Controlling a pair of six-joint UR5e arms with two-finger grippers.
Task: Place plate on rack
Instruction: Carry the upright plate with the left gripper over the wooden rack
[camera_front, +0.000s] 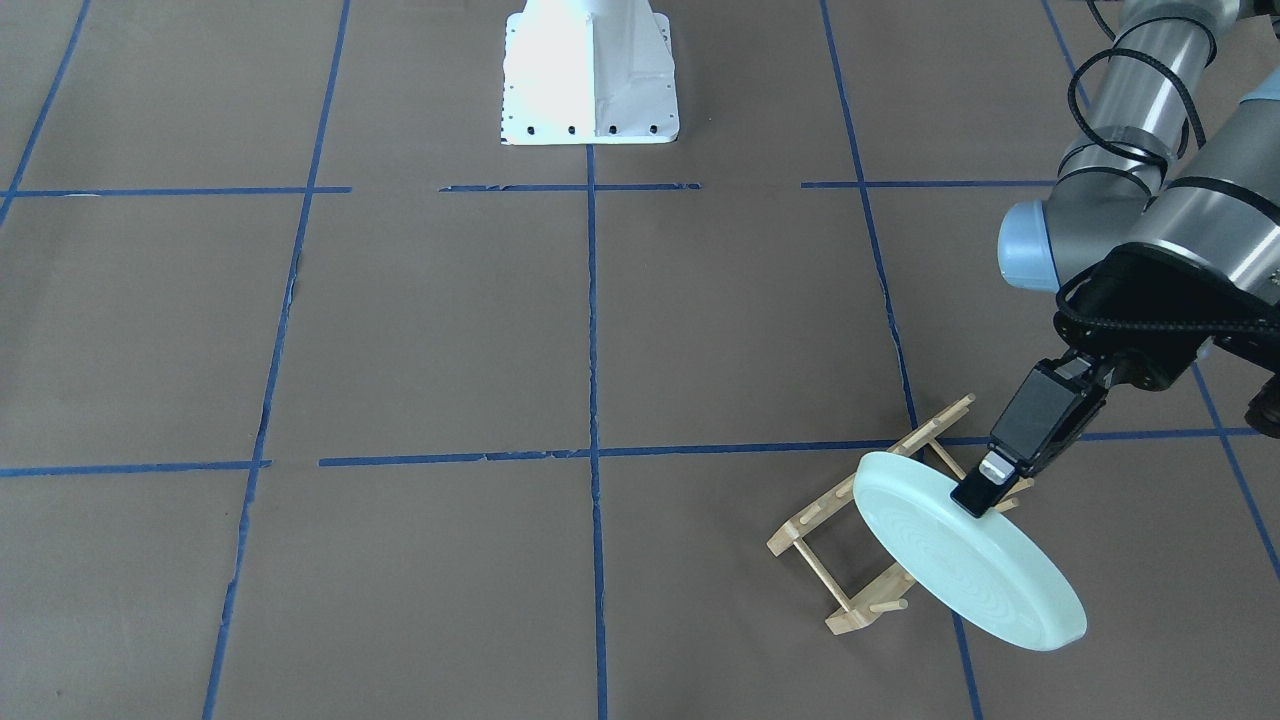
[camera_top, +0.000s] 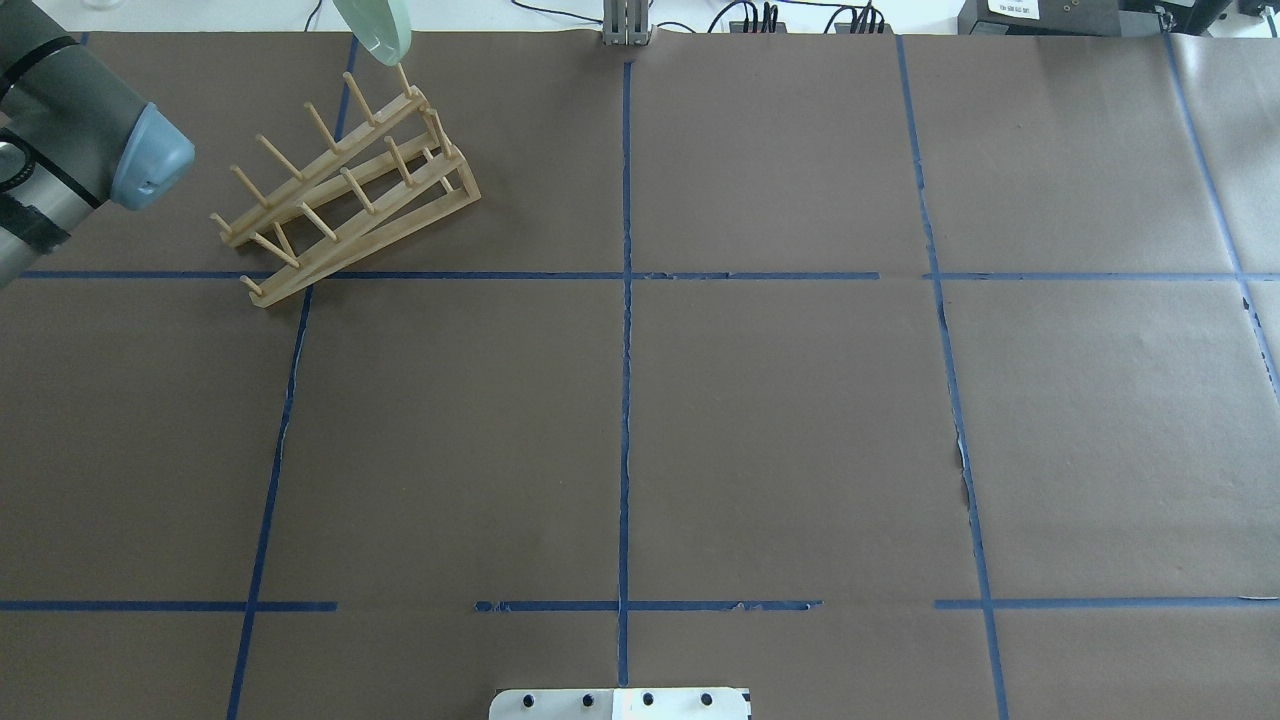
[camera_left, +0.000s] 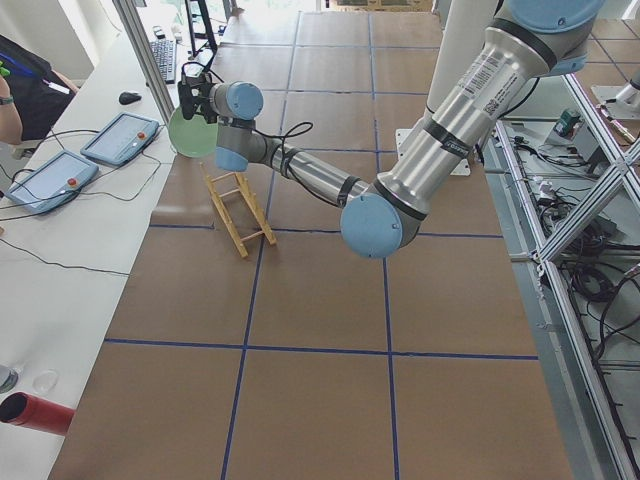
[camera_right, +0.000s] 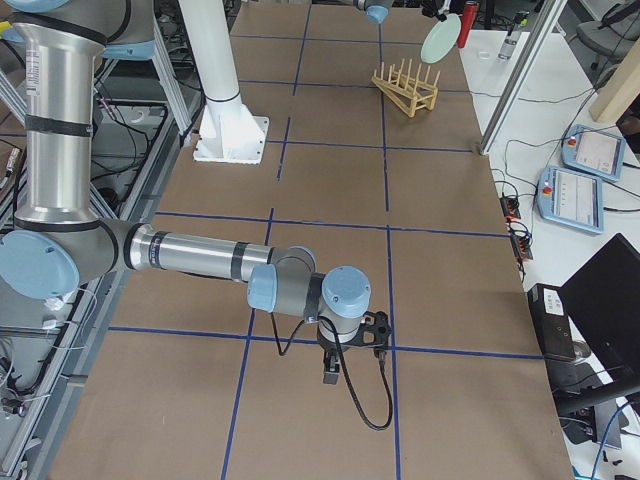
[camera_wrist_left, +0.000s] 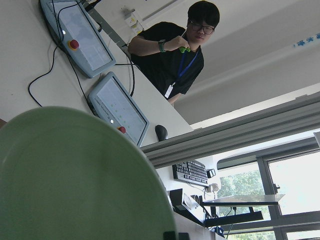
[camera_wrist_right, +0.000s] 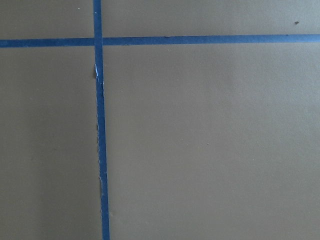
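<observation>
Overhead, the plate (camera_top: 375, 28) is cut off beyond the rack (camera_top: 360, 245).

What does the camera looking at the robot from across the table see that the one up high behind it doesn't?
Only the front-facing view shows the left arm's fingers pinching the rim of the plate, and the plate's whole ringed face, tilted and covering part of the rack. Only the overhead view shows the whole rack with its rows of pegs uncovered; there the plate is just a sliver at the top edge. Both show the brown table, its blue tape lines and the robot's white base.
</observation>
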